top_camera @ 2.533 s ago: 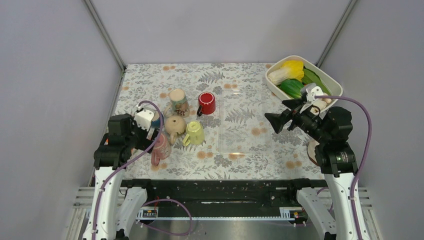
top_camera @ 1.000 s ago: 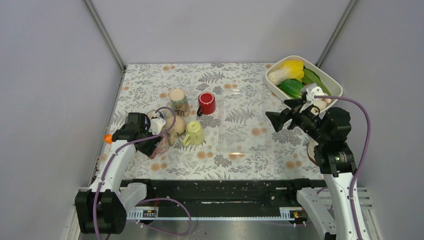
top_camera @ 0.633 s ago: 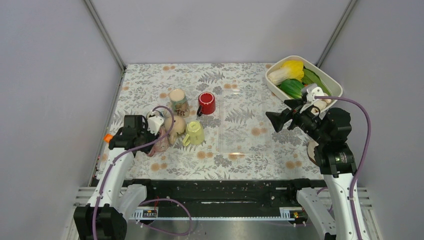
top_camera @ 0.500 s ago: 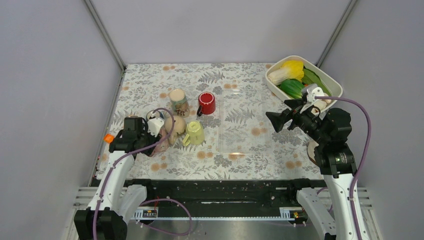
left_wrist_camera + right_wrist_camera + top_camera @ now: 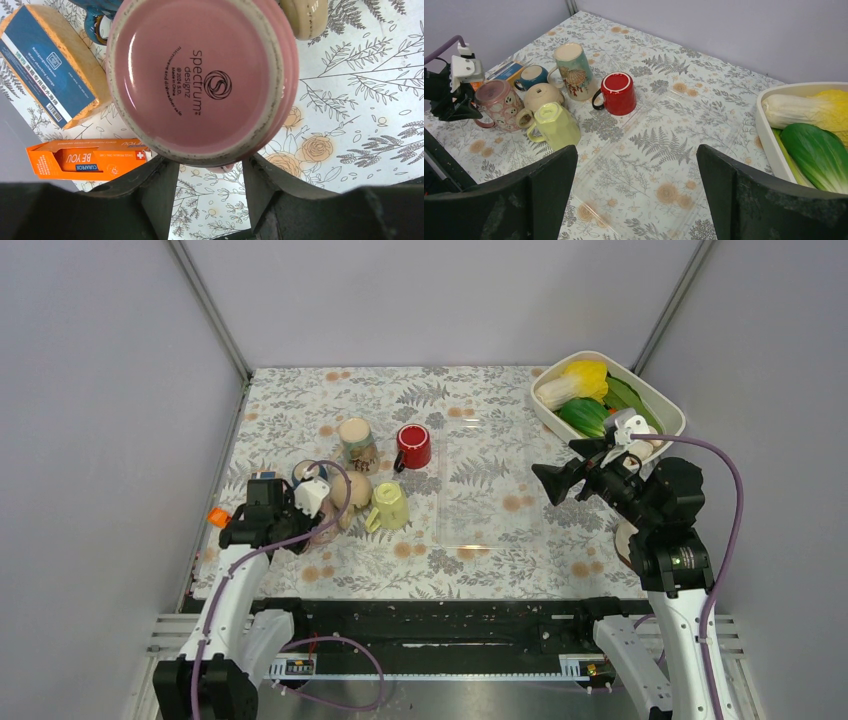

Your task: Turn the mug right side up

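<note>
From above, the left claw (image 5: 303,518) meets the mug (image 5: 326,528) just ahead of it on the counter (image 5: 290,400), while the right claw (image 5: 551,483) hangs well apart, spread wide and empty. The left wrist view has the mug's base facing the claw, its fingers (image 5: 160,190) half spread either side of the handle, not visibly touching it. The right wrist view shows the mug bottom up, so grip, lift and flip all seem left to do

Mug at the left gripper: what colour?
Pink mug, black logo on its base; left wrist view.
</note>
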{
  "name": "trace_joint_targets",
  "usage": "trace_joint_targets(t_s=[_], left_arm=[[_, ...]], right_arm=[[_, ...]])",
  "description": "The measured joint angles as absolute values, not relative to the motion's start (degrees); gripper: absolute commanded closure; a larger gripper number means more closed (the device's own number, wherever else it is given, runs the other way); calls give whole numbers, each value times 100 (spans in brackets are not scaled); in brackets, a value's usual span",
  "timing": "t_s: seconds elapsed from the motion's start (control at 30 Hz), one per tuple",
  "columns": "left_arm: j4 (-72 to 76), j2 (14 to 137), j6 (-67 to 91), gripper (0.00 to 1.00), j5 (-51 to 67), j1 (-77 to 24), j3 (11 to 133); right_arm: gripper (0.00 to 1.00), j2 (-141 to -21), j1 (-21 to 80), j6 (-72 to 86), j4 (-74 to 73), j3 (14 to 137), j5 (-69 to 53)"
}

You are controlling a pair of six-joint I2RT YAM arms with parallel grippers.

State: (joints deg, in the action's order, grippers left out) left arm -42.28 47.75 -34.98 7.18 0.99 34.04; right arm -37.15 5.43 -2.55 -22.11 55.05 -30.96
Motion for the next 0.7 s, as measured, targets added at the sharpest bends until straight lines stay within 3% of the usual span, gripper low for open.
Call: trace_joint_targets(t_s=[0.47,0.6,0.7], left_arm=[[-3972,5457,-3647,67,1081,438,3426],[-3948,5555,-3662,81,1201,528,3459],[-3885,5577,-3680,99,1310,602,3492]], right_arm=[[1,-3712,526,-255,-2211,5505,-3098],[1,-3712,523,-255,-2211,5505,-3100],[1,-3715,523,-255,-2211,5505,-3098]])
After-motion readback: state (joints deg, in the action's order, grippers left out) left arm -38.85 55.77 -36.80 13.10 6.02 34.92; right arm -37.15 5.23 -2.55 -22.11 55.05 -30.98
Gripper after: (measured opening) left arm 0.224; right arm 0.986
